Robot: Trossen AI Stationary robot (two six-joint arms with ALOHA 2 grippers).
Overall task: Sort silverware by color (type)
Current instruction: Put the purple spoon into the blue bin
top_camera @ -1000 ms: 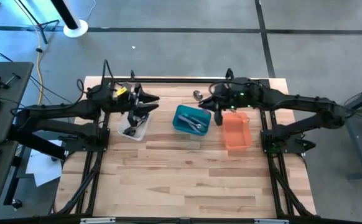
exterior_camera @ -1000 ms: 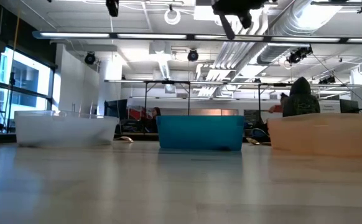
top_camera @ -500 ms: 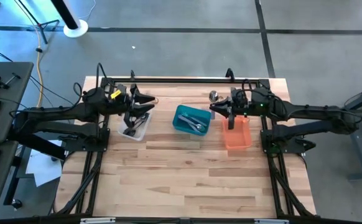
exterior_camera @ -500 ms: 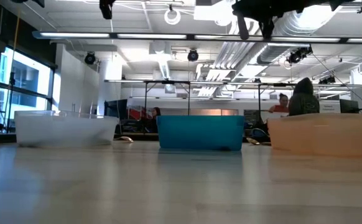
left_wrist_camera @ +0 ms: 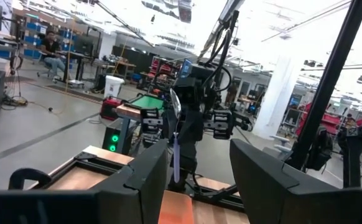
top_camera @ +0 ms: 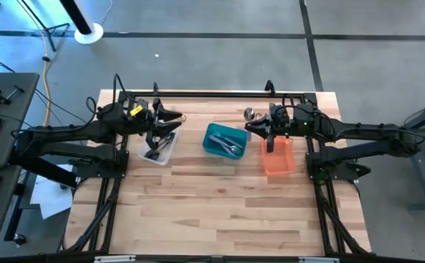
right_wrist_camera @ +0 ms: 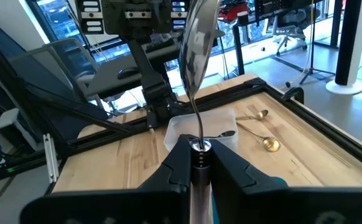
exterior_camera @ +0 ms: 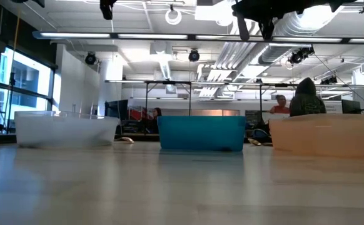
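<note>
Silver spoon (right_wrist_camera: pixel 197 37) pinched by handle in right gripper (top_camera: pixel 269 130).

High view: right gripper over gap between teal bin (top_camera: pixel 224 140) and orange bin (top_camera: pixel 277 153); 1 s ago it was slightly farther left, nearly unmoved since 0.5 s ago. Judgement: pick done, drop into bin next. Left gripper (top_camera: pixel 163 120) above clear bin (top_camera: pixel 158 148), fingers spread, holding nothing.

Right wrist view: 2 gold spoons (right_wrist_camera: pixel 263 129) on table beyond clear bin.

Left wrist view: spoon seen hanging from far gripper.

Bins on table: three, namely one clear bin (top_camera: pixel 158 148), one teal bin (top_camera: pixel 223 140), one orange bin (top_camera: pixel 278 155). Gold spoons (right_wrist_camera: pixel 260 130) on the wood: two. Arms: two.
</note>
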